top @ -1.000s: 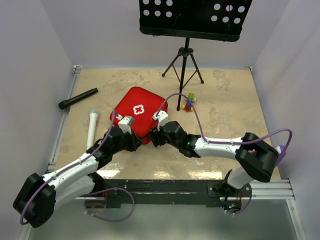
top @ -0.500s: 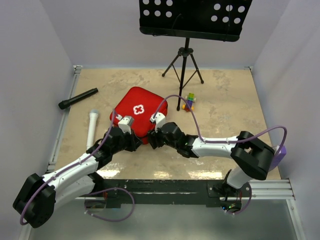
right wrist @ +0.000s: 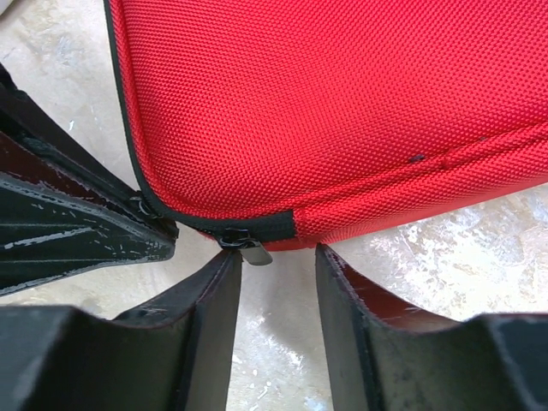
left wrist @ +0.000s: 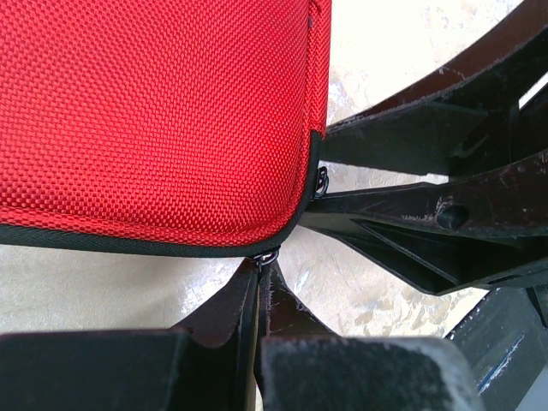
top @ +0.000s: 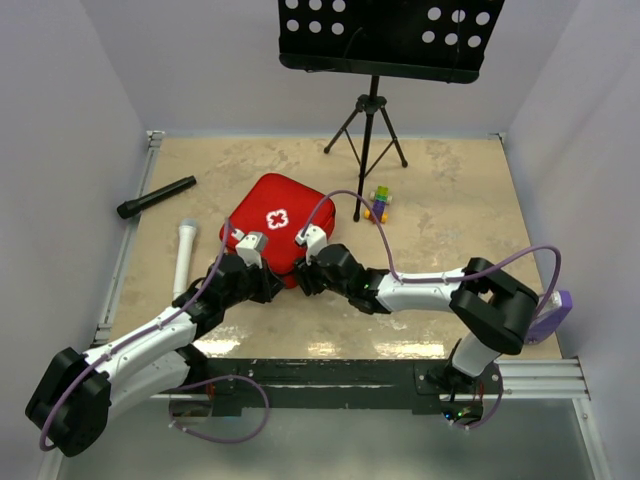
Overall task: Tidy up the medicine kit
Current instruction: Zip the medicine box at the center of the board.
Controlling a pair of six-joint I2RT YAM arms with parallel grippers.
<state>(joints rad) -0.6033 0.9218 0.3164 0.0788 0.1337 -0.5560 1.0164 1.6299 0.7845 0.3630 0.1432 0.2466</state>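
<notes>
The medicine kit point(top: 275, 225) lies zipped shut on the table, a red fabric case with a white cross on its lid. My left gripper point(top: 278, 285) is at the kit's near corner, shut on a small black zip pull point(left wrist: 267, 257). My right gripper point(top: 302, 282) meets the same corner from the right and is open. A silver zip tab point(right wrist: 253, 251) sits at the tip of its left finger point(right wrist: 224, 270), and the right finger point(right wrist: 330, 257) stands apart from it. The kit's red cover point(left wrist: 154, 111) fills the upper left of the left wrist view and its contents are hidden.
A black flashlight point(top: 156, 197) and a white cylinder point(top: 184, 255) lie to the kit's left. A small coloured toy point(top: 378, 203) sits to its right, by the feet of a black music stand's tripod point(top: 368, 130). Walls close in the table on three sides.
My right arm has slid left, bringing its gripper closer in on the kit's near corner. The left arm and the kit have not moved.
</notes>
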